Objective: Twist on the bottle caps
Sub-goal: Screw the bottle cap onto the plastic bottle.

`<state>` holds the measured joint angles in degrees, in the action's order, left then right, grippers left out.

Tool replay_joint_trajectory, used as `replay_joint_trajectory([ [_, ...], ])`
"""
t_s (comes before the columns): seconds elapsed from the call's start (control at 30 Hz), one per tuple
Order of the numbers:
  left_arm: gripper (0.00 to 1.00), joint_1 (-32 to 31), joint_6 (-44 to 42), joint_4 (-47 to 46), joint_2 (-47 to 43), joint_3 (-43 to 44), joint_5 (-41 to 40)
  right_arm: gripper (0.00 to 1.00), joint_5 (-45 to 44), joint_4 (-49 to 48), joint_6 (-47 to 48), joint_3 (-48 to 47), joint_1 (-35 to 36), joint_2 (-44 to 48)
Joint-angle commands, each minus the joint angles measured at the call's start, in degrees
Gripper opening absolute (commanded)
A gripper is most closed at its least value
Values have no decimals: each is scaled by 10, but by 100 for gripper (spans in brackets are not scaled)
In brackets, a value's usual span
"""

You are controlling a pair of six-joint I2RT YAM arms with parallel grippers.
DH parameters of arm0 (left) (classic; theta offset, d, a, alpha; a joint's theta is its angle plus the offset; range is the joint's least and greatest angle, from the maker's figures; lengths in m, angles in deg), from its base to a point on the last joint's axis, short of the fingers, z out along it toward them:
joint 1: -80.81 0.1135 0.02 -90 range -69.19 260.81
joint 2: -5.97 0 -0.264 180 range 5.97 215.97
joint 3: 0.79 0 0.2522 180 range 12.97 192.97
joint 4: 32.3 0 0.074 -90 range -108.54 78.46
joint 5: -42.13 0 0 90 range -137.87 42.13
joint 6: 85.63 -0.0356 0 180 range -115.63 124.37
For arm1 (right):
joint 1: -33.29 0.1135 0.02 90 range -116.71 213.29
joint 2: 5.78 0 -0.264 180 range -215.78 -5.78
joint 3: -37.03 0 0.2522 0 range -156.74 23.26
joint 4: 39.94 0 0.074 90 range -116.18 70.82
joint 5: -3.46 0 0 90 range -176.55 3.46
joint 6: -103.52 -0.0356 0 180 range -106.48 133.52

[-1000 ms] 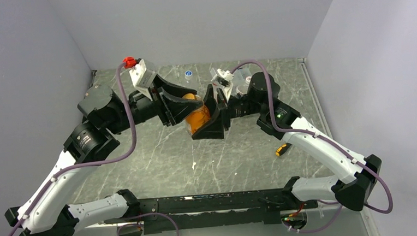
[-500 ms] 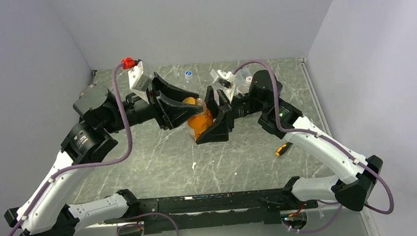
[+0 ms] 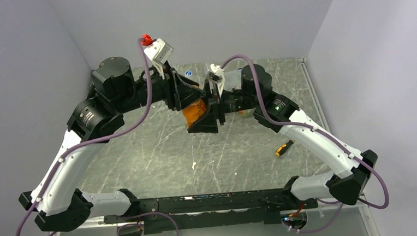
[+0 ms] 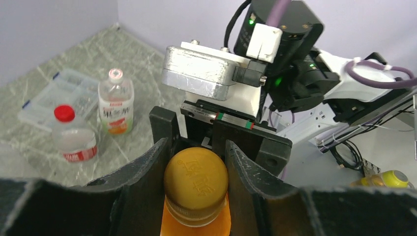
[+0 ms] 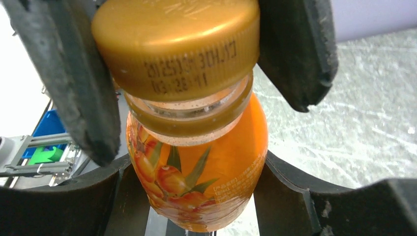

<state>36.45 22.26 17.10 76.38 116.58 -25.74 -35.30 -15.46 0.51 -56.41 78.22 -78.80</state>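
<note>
The squat bottle of orange liquid point(image 5: 206, 182) hangs above the table, its fruit-printed body clamped between the fingers of my right gripper point(image 5: 194, 167). Its orange cap point(image 4: 195, 179) sits on the neck, and my left gripper point(image 4: 196, 150) is shut on the cap's sides. In the top view the two grippers meet nose to nose at the table's middle back, left gripper point(image 3: 190, 99) and right gripper point(image 3: 210, 111) around the bottle point(image 3: 194, 113). A red-capped bottle point(image 4: 74, 137) and a white-labelled bottle point(image 4: 116, 105) with a whitish cap stand upright on the table.
A flat clear compartment box point(image 4: 54, 93) lies behind the two standing bottles. A small blue cap point(image 3: 188, 73) rests near the back wall. A yellow-handled screwdriver point(image 3: 283, 148) lies at the right of the marbled table point(image 3: 159, 159).
Both arms have carried the orange bottle a little toward the back wall. The left arm has kept its height and its wrist has turned about the cap. Both grips are unchanged.
</note>
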Motion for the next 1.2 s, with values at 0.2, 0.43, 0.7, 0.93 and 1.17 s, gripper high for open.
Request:
replay_joint_trajectory([
  [0.2,2,37,13,92,22,8,36,12,-46,-10,20,-28,10,2],
  [0.43,8,42,-2,109,14,3,52,10,-41,-44,4,-25,8,4],
  [0.7,19,45,-16,144,21,19,44,11,-23,-38,7,-43,8,-15],
  [0.93,37,45,-13,128,15,22,22,11,-29,-32,17,-37,9,-20],
  [1.17,47,45,-13,130,28,41,20,11,-40,-25,32,-32,9,-20],
])
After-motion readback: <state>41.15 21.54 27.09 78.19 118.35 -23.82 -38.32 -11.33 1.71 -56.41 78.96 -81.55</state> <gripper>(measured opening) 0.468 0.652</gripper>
